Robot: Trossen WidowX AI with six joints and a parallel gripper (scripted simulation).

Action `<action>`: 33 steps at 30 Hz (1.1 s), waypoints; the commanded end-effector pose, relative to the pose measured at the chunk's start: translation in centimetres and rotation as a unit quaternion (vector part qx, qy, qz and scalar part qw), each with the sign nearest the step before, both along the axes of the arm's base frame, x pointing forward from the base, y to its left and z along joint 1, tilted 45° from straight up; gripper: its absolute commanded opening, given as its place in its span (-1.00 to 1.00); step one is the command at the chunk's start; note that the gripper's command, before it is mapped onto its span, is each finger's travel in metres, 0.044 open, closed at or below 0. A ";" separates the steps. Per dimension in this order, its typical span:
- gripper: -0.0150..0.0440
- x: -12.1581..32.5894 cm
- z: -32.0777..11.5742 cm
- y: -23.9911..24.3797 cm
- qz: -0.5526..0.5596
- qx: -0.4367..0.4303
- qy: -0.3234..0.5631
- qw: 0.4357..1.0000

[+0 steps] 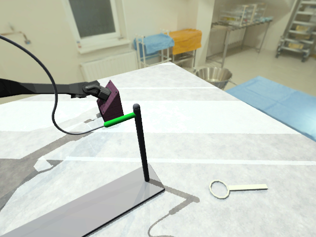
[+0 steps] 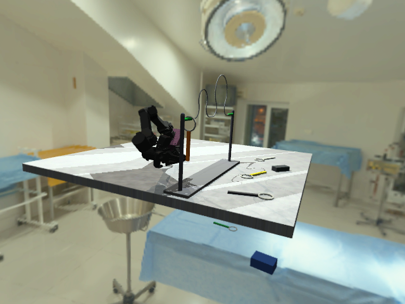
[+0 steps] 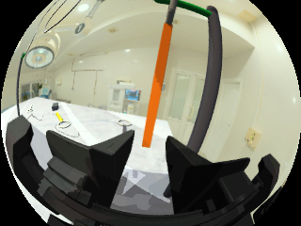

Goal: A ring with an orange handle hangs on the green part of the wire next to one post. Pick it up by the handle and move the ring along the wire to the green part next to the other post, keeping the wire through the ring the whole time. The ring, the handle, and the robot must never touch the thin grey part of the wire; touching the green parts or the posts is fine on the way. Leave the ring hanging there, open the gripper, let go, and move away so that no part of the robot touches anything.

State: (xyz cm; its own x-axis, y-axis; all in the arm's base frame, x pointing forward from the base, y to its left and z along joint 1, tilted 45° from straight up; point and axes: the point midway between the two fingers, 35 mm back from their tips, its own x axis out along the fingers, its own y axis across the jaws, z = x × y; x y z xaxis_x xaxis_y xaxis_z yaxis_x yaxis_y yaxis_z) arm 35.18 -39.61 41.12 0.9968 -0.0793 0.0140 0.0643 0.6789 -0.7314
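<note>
The ring (image 2: 195, 125) hangs around the green part (image 2: 187, 118) (image 3: 194, 8) beside the near post (image 2: 181, 153) (image 3: 214, 71). Its orange handle (image 2: 188, 145) (image 3: 157, 89) points down. My gripper (image 2: 178, 158) (image 3: 150, 137) is partly open and empty. In the wrist view the handle's lower end appears between and beyond the fingertips; contact is not visible. The near post partly hides the fingers in the exterior view. The thin grey wire (image 1: 55, 94) (image 2: 226, 91) curves to the other green part (image 1: 119, 119) (image 2: 230, 113) at the far post (image 1: 141, 145) (image 2: 231, 140).
The posts stand on a grey base plate (image 1: 101, 199) (image 2: 209, 175). My arm's maroon mount (image 1: 113, 109) (image 2: 176, 136) is behind the wire. Loose rings with yellow (image 2: 259, 173) and black (image 2: 242, 193) handles and a black block (image 2: 280, 168) lie on the table's other side.
</note>
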 end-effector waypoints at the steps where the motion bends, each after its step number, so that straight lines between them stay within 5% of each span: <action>1: 0.05 0.6 0.3 0.1 0.000 -0.002 -0.001 1.000; 33: 0.05 3.4 0.2 0.0 0.000 -0.001 -0.003 1.000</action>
